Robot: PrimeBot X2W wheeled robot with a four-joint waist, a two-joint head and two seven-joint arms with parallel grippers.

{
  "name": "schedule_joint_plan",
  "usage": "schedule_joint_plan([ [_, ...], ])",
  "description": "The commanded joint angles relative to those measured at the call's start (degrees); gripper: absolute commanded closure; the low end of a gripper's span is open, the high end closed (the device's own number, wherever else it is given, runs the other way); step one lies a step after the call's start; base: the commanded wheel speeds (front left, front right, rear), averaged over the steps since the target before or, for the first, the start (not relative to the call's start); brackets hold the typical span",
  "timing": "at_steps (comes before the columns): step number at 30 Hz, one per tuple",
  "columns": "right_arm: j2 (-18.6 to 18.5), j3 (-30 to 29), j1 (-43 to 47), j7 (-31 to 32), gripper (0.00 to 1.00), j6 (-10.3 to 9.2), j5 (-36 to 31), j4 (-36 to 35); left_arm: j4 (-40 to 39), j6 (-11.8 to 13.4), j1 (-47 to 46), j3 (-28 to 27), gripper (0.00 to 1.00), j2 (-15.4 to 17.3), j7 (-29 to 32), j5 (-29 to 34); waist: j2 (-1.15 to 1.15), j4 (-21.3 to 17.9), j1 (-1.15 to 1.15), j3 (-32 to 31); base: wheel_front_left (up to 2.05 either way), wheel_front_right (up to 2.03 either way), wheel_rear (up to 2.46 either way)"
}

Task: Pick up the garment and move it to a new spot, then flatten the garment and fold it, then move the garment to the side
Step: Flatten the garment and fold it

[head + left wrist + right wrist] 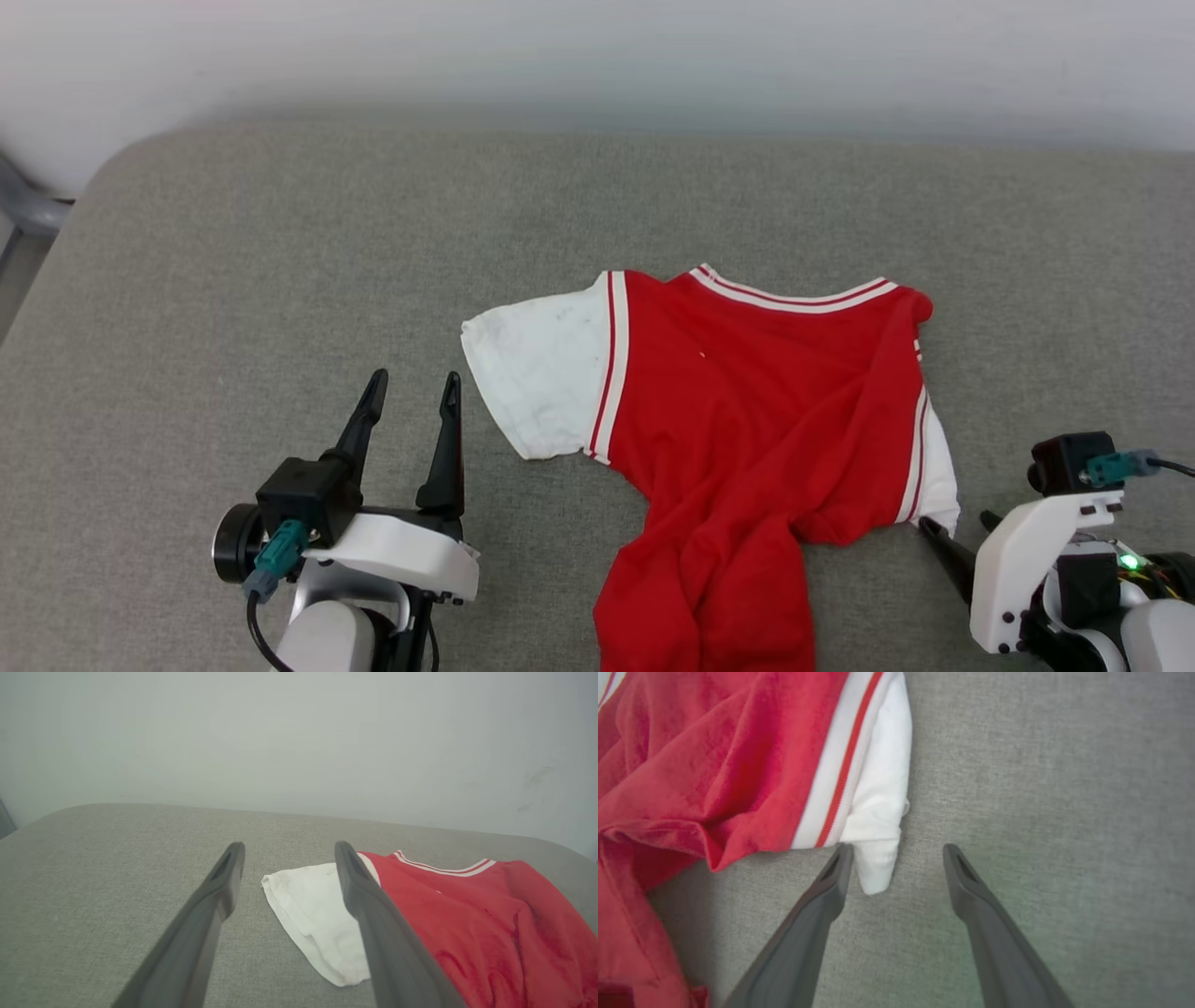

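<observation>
The garment (747, 411) is a red jersey with white sleeves and striped trim, lying rumpled on the grey cushioned surface (233, 280), collar toward the wall. Its lower part bunches toward the near edge. My left gripper (411, 392) stands open beside the white left sleeve (313, 914), apart from it, fingers empty. My right gripper (896, 854) is open at the garment's right sleeve (878, 826); the sleeve's white tip lies between the fingertips, not pinched. In the head view one right fingertip (934, 537) shows just below that sleeve.
A pale wall (597, 56) runs behind the surface. The surface's rounded far-left corner (121, 159) drops off beside a grey frame (28, 210). Bare grey fabric stretches left of the garment and behind it.
</observation>
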State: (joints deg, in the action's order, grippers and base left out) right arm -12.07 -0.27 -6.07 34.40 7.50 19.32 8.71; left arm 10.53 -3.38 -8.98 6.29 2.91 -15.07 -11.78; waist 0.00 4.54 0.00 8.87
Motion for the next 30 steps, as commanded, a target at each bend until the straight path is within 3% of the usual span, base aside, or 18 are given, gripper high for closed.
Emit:
schedule_joint_plan([
  [1, -0.71, 1.03, -1.54, 0.27, 0.0, -0.02, 0.64, 1.25, -0.31, -0.17, -0.88, -0.11, 0.0, -0.03, -0.14, 0.0, 0.0, 0.57, 0.0, 1.66, 0.0, 0.0, 0.0],
  [6, -1.93, 5.14, -2.63, 3.94, 0.0, -0.01, 1.96, 6.36, -0.27, -0.23, -1.4, -0.07, 0.0, -0.02, -0.14, -0.34, 0.0, 0.95, 0.0, 3.2, 0.0, 0.0, 0.0],
  [7, -2.01, 5.86, -2.72, 4.46, 0.1, -0.01, 2.29, 7.02, -0.23, -0.22, -1.5, -0.07, 0.0, -0.03, -0.14, -0.45, 0.0, 0.98, 0.0, 3.36, 0.0, 0.0, 0.0],
  [8, -2.12, 6.36, -2.88, 4.66, 0.67, -0.01, 2.61, 7.39, -0.16, -0.2, -1.59, -0.04, 0.0, -0.03, -0.14, -0.51, 0.0, 1.01, 0.0, 3.43, 0.0, 0.0, 0.0],
  [9, -2.26, 6.81, -3.0, 4.96, 0.93, -0.01, 3.05, 7.63, -0.11, -0.14, -1.64, 0.03, 0.0, -0.03, -0.14, -0.44, 0.0, 1.03, 0.0, 3.45, 0.0, 0.0, 0.0],
  [10, -2.45, 7.02, -3.17, 5.0, 1.0, 0.0, 3.26, 7.51, -0.06, -0.04, -1.68, 0.1, 0.0, -0.03, -0.14, -0.53, 0.0, 1.02, 0.0, 3.45, 0.0, 0.0, 0.0],
  [17, -6.17, 5.34, -7.5, 1.98, 1.0, -0.02, 1.59, 1.35, 0.36, 0.35, -1.31, 0.21, 0.0, -0.03, -0.14, -1.0, 0.0, 0.2, 0.0, 2.03, 0.0, 0.0, 0.0],
  [23, -8.86, -0.35, -9.57, 0.76, 1.0, -0.02, -3.03, -3.01, 0.15, 0.64, -0.72, 0.36, 0.0, -0.03, -0.14, -1.37, 0.0, -0.66, 0.0, 1.04, 0.0, 0.0, 0.0],
  [27, -9.55, -4.41, -9.41, 0.08, 1.0, -0.02, -6.06, -4.53, 0.06, 0.7, -0.62, 0.53, 0.0, -0.02, -0.14, -1.54, 0.0, -0.75, 0.0, 0.95, 0.0, 0.0, 0.0],
  [30, -7.44, -8.41, -5.42, -0.45, 1.0, -0.02, -8.69, -5.43, -0.04, 0.56, -0.75, 0.64, 0.0, -0.02, -0.14, -1.49, 0.0, -0.63, 0.0, 1.23, 0.0, 0.0, 0.0],
])
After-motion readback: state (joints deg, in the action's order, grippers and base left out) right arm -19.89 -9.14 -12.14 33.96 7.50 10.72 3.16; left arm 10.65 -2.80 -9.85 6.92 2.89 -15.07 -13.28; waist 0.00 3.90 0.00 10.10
